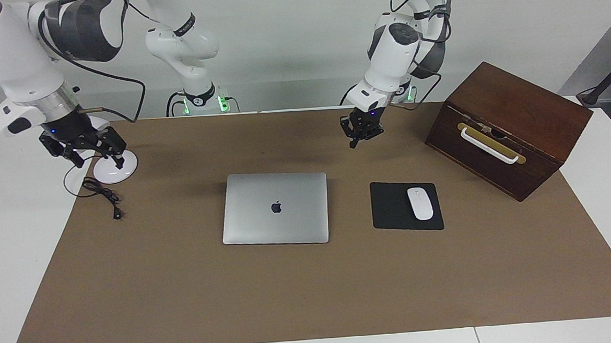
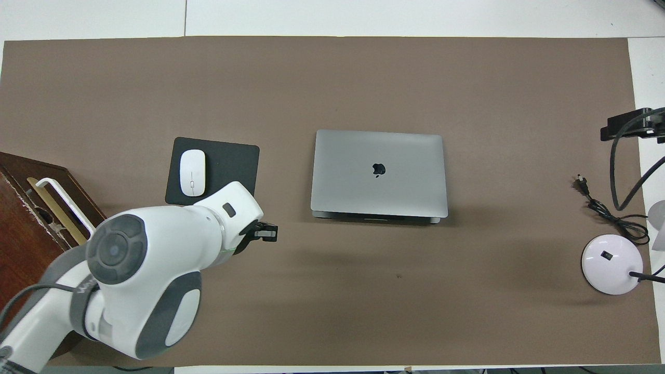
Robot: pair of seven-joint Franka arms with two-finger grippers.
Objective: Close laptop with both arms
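The laptop [image 1: 275, 208] lies flat on the brown mat [image 1: 186, 293] that covers the desk [image 1: 4, 218], near the middle, with its lid fully down and the dark logo facing up. In the overhead view its silver lid [image 2: 379, 173] sits square over the base, whose edge nearest the robots shows as a thin dark strip.

The left end effector [image 1: 358, 134] hangs in the air over bare mat, above the stretch between the laptop and the left arm's base, and touches nothing. Its fingertips are pressed together and it carries nothing. In the overhead view only its dark tip [image 2: 265, 232] shows past the arm's large white wrist.

The right end effector [image 1: 89, 150] is raised over the right arm's end of the desk, farther from the robots than a round white lamp base [image 1: 115, 169]. Its fingers [image 1: 118, 159] stand spread apart, and nothing is between them. A black cable with a plug [image 1: 103, 195] lies coiled on the mat beside the lamp base.

Toward the left arm's end of the desk, beside the laptop, a black mouse pad [image 1: 394, 208] lies flat with a white mouse [image 1: 420, 203] on it. Further toward that end stands a dark wooden box [image 1: 512, 124] with a white handle [image 1: 490, 146] on its face.
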